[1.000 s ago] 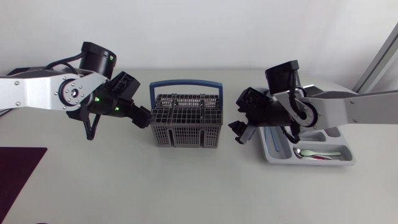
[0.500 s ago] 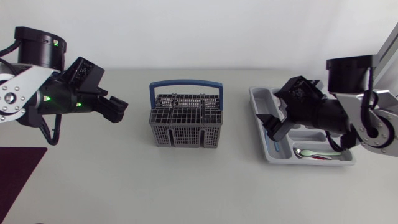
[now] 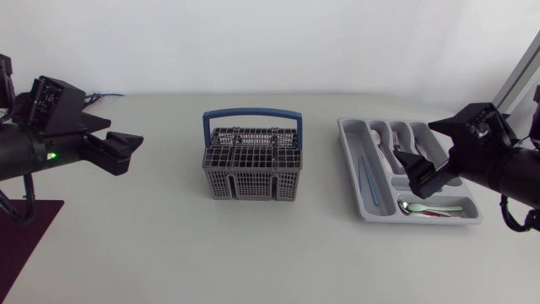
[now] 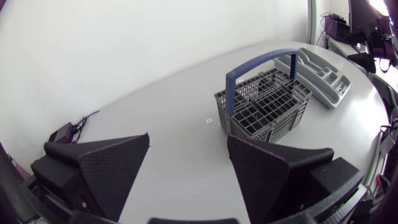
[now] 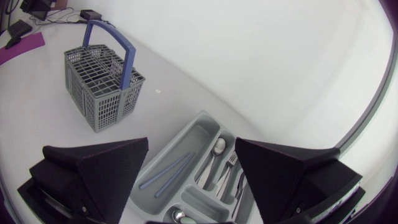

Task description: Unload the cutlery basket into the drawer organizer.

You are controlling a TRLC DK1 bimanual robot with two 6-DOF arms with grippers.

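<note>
Cutlery basket (image 3: 251, 162) stands mid-table with no cutlery showing through its grid, so unloading looks finished or nearly so. Count: 1 basket and 1 drawer organizer (image 3: 353, 143) apart to its right. The left gripper (image 3: 126, 154) and right gripper (image 3: 413, 173) make 2, both spread wide and empty. The organizer holds 2 blue sticks (image 5: 166, 174), 1 spoon (image 5: 217, 148), 1 fork (image 5: 229, 163) and 1 green-handled spoon (image 3: 430, 207); other pieces are unclear.

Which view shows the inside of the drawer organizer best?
The right wrist view: it looks down into the drawer organizer, showing blue sticks, a spoon and a fork. In the head view the right gripper covers part of it. The left wrist view shows it far off beyond the cutlery basket, contents hidden.
</note>
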